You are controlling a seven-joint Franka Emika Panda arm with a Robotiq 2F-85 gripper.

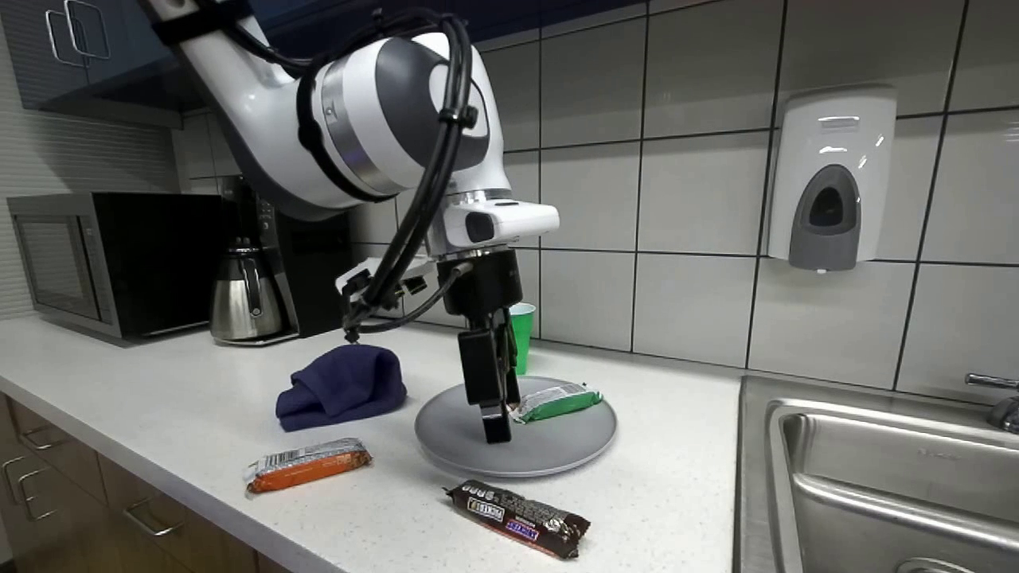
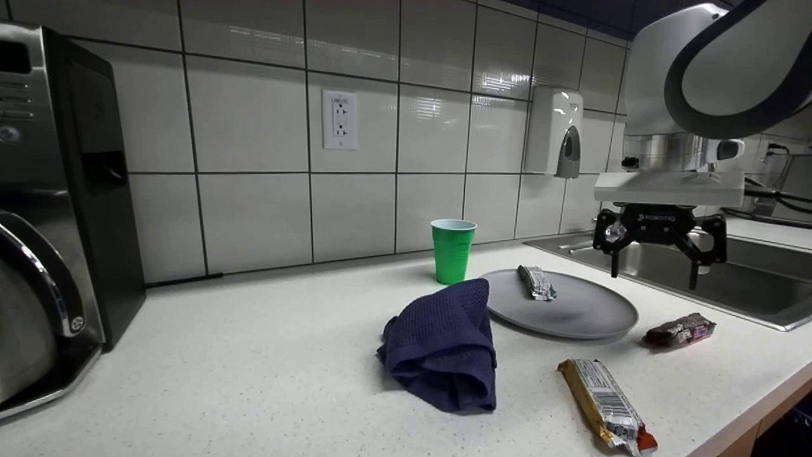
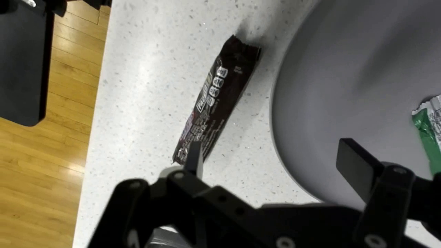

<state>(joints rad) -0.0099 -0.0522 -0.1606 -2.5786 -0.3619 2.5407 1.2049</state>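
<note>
From where I stand, the gripper point(image 2: 654, 271) hangs above the counter point(image 1: 661, 509) with its fingers spread wide, nothing between them and nothing in their hold. Below it the dark-wrapped bar point(image 3: 218, 100) lies on the counter between the front edge and the gray plate point(image 1: 549, 458), its length running roughly along that edge. In the wrist view one finger overlaps an end of this bar and the other shows over the plate. On the plate, toward the back edge, is a green-wrapped bar point(image 1: 561, 402); an orange-wrapped bar point(image 1: 306, 465) lies near the front edge, farther from the sink point(image 1: 752, 477), with a blue cloth point(image 2: 438, 349) behind it and a green cup point(image 2: 453, 254) close to the back edge.

I'd judge this a positioning step, with no grip made yet. Taking the dark-wrapped bar would call for a small shift toward the front edge, hardly any turn, since the fingers seem to open across its narrow way, then a straight drop clear of the plate's rim and a gentle squeeze near the middle of its length
</note>
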